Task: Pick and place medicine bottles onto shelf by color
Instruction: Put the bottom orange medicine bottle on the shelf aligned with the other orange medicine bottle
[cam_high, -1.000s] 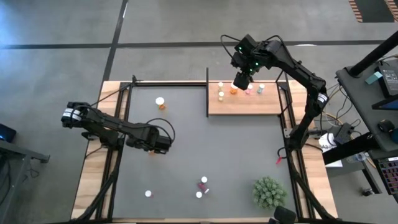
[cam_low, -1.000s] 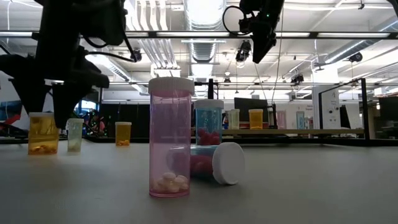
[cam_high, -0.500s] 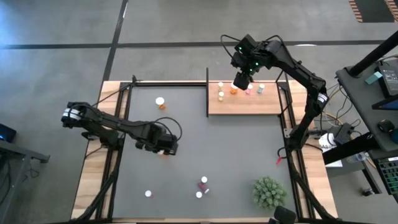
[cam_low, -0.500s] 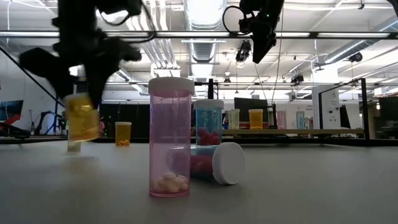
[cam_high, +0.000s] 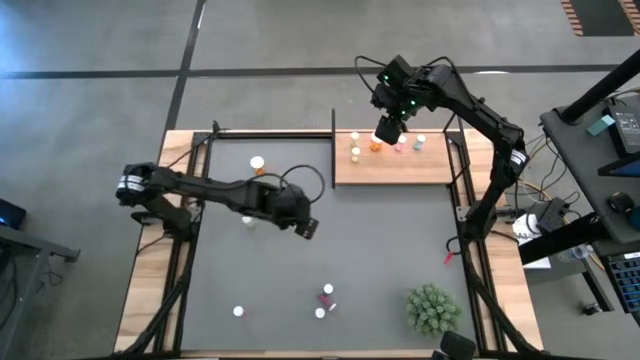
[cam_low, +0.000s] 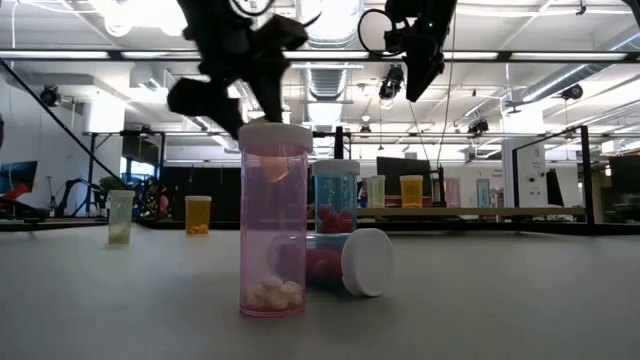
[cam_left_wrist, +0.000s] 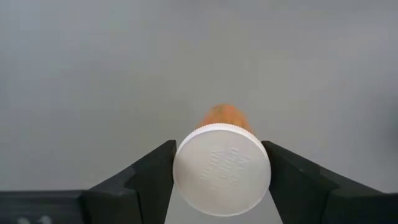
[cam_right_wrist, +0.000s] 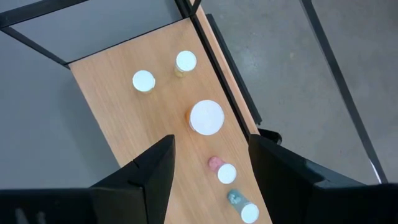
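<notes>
My left gripper (cam_high: 305, 226) hangs over the middle of the dark mat (cam_high: 390, 240), shut on an orange medicine bottle (cam_left_wrist: 227, 116) with a white cap. My right gripper (cam_high: 388, 128) is open above the shelf (cam_high: 400, 170) at the far right, nothing between its fingers (cam_right_wrist: 155, 165). Several capped bottles stand on the shelf, among them a big orange one (cam_right_wrist: 206, 117). On the mat stand an orange bottle (cam_high: 258, 163), a pale one (cam_high: 247, 221) and a near group with a pink bottle (cam_low: 273, 220). My left gripper pinches the orange bottle at its white cap (cam_left_wrist: 186, 171), one finger on each side of the cap's rim. The fingers slant down from the table's left. The bottle is lifted clear of the mat, its cap toward the wrist and its orange body pointing away along the fingers.
A green spiky plant (cam_high: 433, 308) stands at the mat's near right corner. A lone white-capped bottle (cam_high: 238, 311) stands near the front left. One bottle (cam_low: 345, 262) lies on its side beside the pink one. Black frame posts (cam_high: 333, 150) edge the shelf.
My left gripper has risen from the mat's left part and gone toward the table's right, rolling and tipping its wrist. The orange bottle has come up with it, lifted clear of the mat and tipped out of upright. The pale bottle beside it has stayed in place.
</notes>
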